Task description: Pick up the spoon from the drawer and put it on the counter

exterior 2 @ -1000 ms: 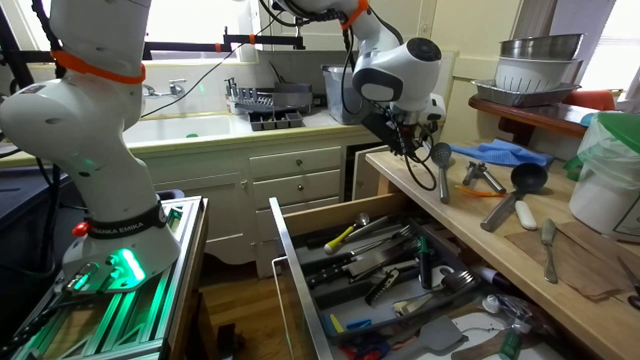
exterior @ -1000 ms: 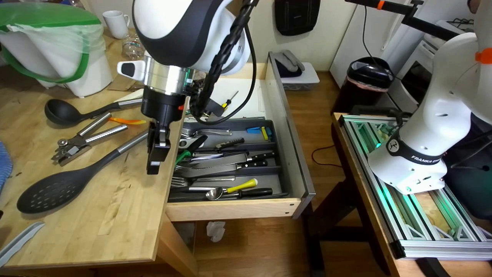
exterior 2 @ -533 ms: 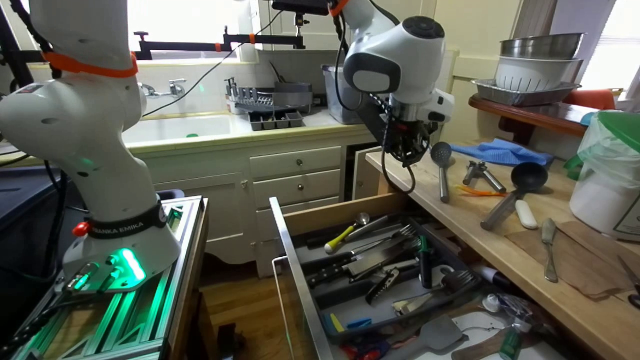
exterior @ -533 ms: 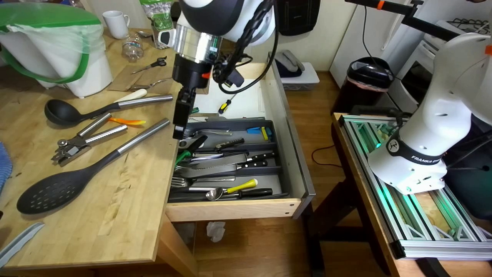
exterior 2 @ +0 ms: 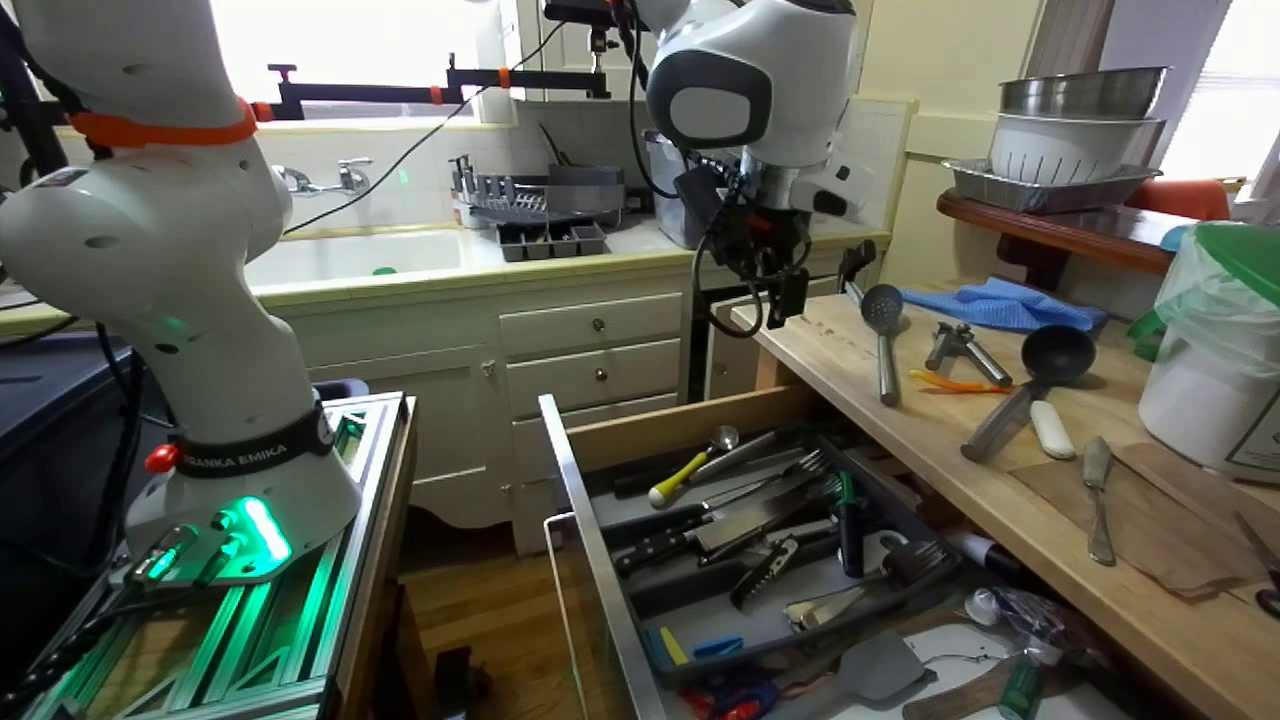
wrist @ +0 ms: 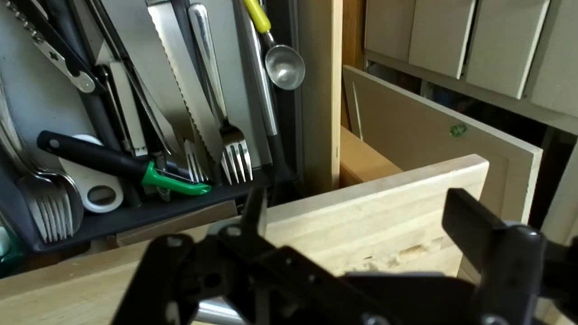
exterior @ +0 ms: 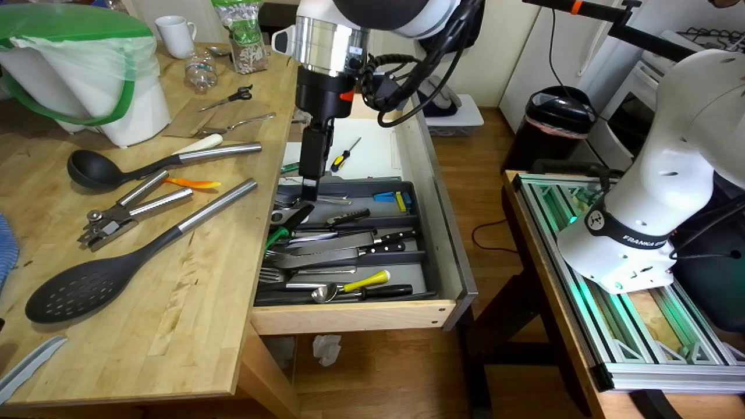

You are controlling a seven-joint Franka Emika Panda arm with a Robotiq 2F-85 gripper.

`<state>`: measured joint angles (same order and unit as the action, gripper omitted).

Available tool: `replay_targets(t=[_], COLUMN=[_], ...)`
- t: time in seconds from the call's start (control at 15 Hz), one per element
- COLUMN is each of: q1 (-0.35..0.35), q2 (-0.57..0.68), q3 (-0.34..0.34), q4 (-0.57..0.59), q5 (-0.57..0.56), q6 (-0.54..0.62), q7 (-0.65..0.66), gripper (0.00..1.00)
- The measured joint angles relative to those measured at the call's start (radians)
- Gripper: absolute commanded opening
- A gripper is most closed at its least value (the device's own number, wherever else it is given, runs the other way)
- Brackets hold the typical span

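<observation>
Wrist view: showing the gripper (wrist: 354,210) with fingers spread wide, holding nothing, and revealing the edge of the butcher-block surface (wrist: 375,221) between them. Locating the yellow-handled spoon (wrist: 285,67) in the drawer (exterior: 349,319), just beside its side wall and well apart from the gripper, and finding a steel-shafted utensil (wrist: 261,72) next to it. Being unable to settle whether resting on or merely beside that utensil. Judging the pick pending.

Foreseeing a finger striking the side wall during descent, owing to scant room there and the wide spread. Risking a double catch of spoon and steel-shafted utensil, owing to their closeness. Expecting poor hold on the smooth, rounded bowl; favouring the yellow handle. Anticipating a snag on the cutlery tray (exterior: 387,222) or the surface edge from lifting too low. Flagging, for the set-down, a knock against the slotted spoon (exterior: 87,291), ladle (exterior: 96,170) or can opener (exterior: 107,224) from careless placing, and a fall back into the drawer from releasing too near the edge.
</observation>
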<state>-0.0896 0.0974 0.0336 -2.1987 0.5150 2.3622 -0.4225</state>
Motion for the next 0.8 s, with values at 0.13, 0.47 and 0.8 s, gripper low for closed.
replay_targets(t=[0.13,0.47,0.8], q1=[0.002,0.004,0.003], q2=[-0.004,-0.022,-0.104], q3=[0.000,-0.015,-0.048], q4=[-0.012,-0.032,-0.039], q5=[-0.009,-0.194,-0.400], q6=[-0.008,-0.008,-0.042], q7=[0.000,0.040,0.079], gripper=[1.00,1.00,1.00])
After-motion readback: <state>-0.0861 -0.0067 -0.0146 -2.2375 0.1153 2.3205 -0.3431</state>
